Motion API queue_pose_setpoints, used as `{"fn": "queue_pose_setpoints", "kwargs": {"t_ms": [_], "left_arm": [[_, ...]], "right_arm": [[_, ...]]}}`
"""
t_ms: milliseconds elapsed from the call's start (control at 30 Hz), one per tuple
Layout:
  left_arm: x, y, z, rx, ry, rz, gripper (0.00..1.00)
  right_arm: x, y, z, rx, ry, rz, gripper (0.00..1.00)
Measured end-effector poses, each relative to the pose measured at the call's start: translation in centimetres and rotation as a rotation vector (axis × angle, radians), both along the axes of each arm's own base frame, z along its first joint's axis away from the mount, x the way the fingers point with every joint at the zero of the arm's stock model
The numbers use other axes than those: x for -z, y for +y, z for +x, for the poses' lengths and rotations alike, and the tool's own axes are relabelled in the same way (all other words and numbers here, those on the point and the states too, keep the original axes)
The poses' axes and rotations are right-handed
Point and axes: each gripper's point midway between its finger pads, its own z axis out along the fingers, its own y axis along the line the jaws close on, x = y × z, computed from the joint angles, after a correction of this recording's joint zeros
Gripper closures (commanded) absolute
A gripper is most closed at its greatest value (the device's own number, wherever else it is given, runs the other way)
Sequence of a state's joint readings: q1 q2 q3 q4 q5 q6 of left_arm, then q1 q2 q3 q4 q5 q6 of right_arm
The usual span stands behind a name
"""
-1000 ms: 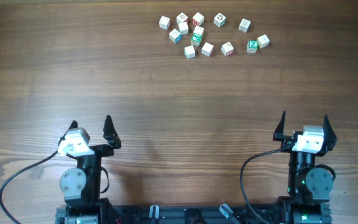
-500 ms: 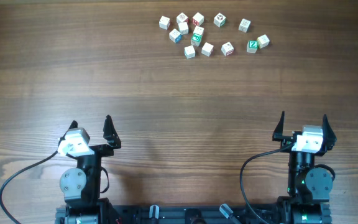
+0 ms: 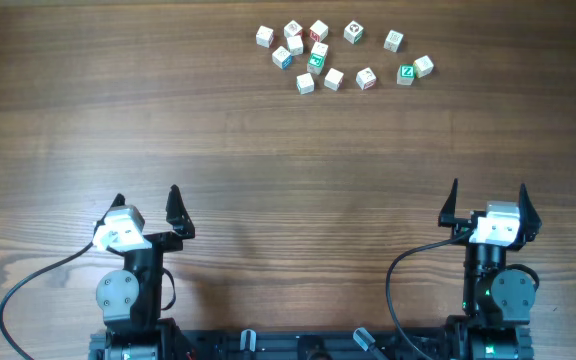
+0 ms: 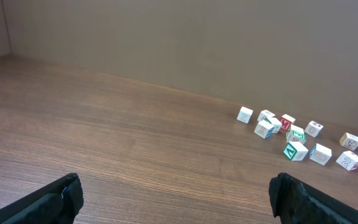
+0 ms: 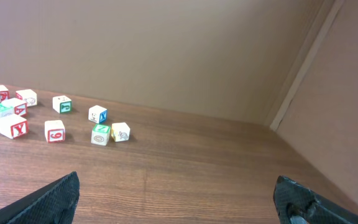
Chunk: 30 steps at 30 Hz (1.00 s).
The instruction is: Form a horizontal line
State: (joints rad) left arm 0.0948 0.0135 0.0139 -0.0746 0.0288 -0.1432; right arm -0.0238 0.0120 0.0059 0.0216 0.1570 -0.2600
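Observation:
Several small letter cubes lie scattered at the far side of the table (image 3: 268,150), most of them white-faced. One green-faced cube (image 3: 316,61) sits in the left cluster. Another green-faced cube (image 3: 406,73) touches a white cube (image 3: 423,66) at the right end. No straight row of three touching cubes shows. The cubes also appear in the left wrist view (image 4: 295,150) and in the right wrist view (image 5: 100,134). My left gripper (image 3: 146,195) (image 4: 174,186) is open and empty near the front edge. My right gripper (image 3: 489,187) (image 5: 176,186) is open and empty too, far from the cubes.
A brown wall (image 4: 197,43) stands behind the far edge of the table. A side wall (image 5: 340,112) closes the right side. Black cables (image 3: 28,280) run by the arm bases at the front edge.

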Motion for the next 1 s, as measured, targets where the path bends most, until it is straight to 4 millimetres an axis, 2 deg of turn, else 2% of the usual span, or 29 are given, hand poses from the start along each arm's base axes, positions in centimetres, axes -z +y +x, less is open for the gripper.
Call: {"fn": "queue_pose_setpoints", "kwargs": {"t_ms": [367,600,700,800,867,900,933,1000], "left_arm": [[0.0,0.0,0.0,0.003,-0.001,0.000,0.00],[-0.2,-1.9,0.0,0.110,0.001,-0.009,0.00],[-2.3,-2.4,-0.3,0.137,0.007,-0.012,0.00],[-5.9,-2.8,0.0,0.163,-0.007,-0.011,0.00],[-8.7,-3.4,0.8,0.205,0.016,-0.023,0.00],[-9.1,-3.8,1.2,0.225,0.048,-0.041,0.00],[-10.7,-4.2,2.1,0.256,0.099,-0.069,0.00],[-11.5,-5.1,3.1,0.309,0.203,-0.111,0.00]], "right_arm": [[0.0,0.0,0.0,0.000,0.000,0.000,0.00],[0.0,0.0,0.0,0.000,0.000,0.000,0.00],[0.0,0.0,0.0,0.000,0.001,0.000,0.00],[0.1,0.0,0.0,0.000,0.004,0.000,0.00],[0.2,0.0,0.0,0.000,0.009,0.000,0.00],[0.2,0.0,0.0,0.000,0.008,0.000,0.00],[0.2,0.0,0.0,0.000,0.011,0.000,0.00],[0.2,0.0,0.1,0.000,0.011,0.000,0.00]]}}
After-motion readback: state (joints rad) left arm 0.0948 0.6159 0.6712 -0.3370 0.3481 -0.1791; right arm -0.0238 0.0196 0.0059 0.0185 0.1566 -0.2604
